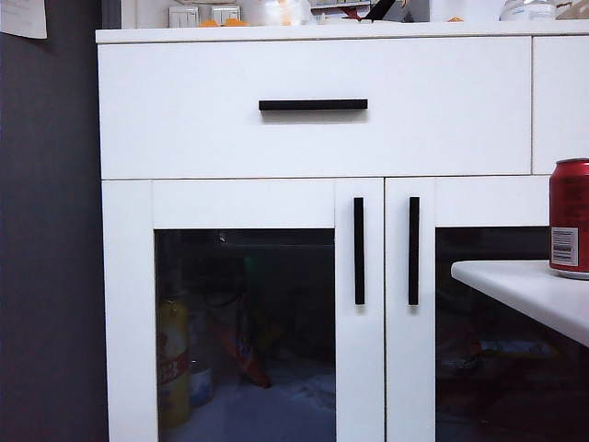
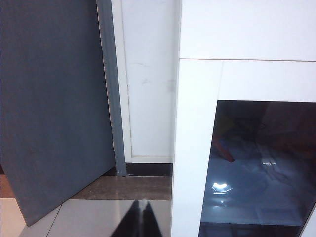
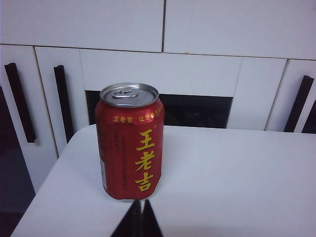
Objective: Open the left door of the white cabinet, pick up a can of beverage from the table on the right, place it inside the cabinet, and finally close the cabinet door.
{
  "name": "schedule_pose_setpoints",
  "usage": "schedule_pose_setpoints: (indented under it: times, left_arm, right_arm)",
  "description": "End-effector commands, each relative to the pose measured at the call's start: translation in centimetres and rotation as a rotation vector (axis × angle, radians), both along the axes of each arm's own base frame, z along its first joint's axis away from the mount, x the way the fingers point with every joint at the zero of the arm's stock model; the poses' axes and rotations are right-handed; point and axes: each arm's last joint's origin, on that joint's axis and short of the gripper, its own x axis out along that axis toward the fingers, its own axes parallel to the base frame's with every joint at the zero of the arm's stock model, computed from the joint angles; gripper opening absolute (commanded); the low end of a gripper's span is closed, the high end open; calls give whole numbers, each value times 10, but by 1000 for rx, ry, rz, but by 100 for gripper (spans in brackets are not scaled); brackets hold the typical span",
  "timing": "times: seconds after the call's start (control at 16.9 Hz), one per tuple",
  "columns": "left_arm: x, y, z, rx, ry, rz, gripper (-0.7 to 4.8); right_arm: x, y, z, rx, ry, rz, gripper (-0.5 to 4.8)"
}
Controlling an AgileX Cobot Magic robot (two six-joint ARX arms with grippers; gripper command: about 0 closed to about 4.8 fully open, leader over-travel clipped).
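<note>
The white cabinet (image 1: pixel 184 120) fills the exterior view. Its left door (image 1: pixel 244 204) is closed, with the vertical black handle (image 1: pixel 359 250) beside the twin door's handle (image 1: pixel 413 250). A red can of beverage (image 1: pixel 571 216) stands upright on the white table (image 1: pixel 525 287) at the right. Neither gripper shows in the exterior view. In the left wrist view my left gripper (image 2: pixel 143 205) is shut and empty above the floor, beside the left door's outer frame (image 2: pixel 195 148). In the right wrist view my right gripper (image 3: pixel 140 203) is shut and empty just short of the can (image 3: pixel 130 143) on the table (image 3: pixel 227 173).
A yellow bottle (image 1: pixel 172 359) and other packages stand behind the left door's dark glass. A grey door (image 1: pixel 51 239) borders the cabinet on the left, seen as a grey panel (image 2: pixel 54 98) above the tiled floor (image 2: pixel 94 217). Small items line the cabinet top (image 1: pixel 304 32).
</note>
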Motion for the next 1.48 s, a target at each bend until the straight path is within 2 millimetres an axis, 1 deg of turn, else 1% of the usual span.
schedule_pose_setpoints:
  times: [0.06,0.42,0.47,0.53,0.59,0.65,0.83,0.89,0.95,1.01,1.13,1.19,1.36,1.42,1.48]
  left_arm:
    - [0,0,1,3,-9,4,-6]
    - [0,0,1,0,-10,3,-2]
    - [0,0,2,-32,-13,3,35]
    - [0,0,3,-76,-18,3,123]
    - [-1,0,6,-134,-29,1,354]
    - [-2,-1,12,-160,-45,-27,479]
    - [-7,-5,31,-154,-88,-181,479]
    - [-12,-7,44,-151,-119,-265,479]
    - [-16,-8,57,-174,-148,-295,479]
    - [-19,-9,64,-189,-164,-309,479]
    - [-27,-10,83,-222,-203,-369,479]
    - [-36,-11,101,-235,-247,-418,479]
    - [-48,-12,126,-276,-301,-440,479]
    - [-49,-12,144,-273,-308,-459,479]
    - [-47,-12,152,-273,-305,-460,479]
  right_arm:
    - [0,0,0,-3,-10,-2,-1]
    - [0,0,1,15,-21,2,0]
    - [0,0,4,29,-26,3,30]
    - [-1,0,8,29,-28,3,155]
    - [-4,0,20,29,-48,1,458]
    - [-7,0,30,32,-68,2,479]
    - [-18,2,55,29,-69,41,479]
    - [-27,2,72,28,-60,51,479]
    - [-35,2,85,25,-63,50,479]
    - [-40,2,95,21,-75,51,479]
    - [-53,4,121,14,-144,119,479]
    - [-62,8,146,1,-203,225,479]
    - [-66,11,188,-18,-294,330,479]
    - [-68,11,220,-12,-321,356,479]
    - [-68,12,232,-15,-326,371,479]
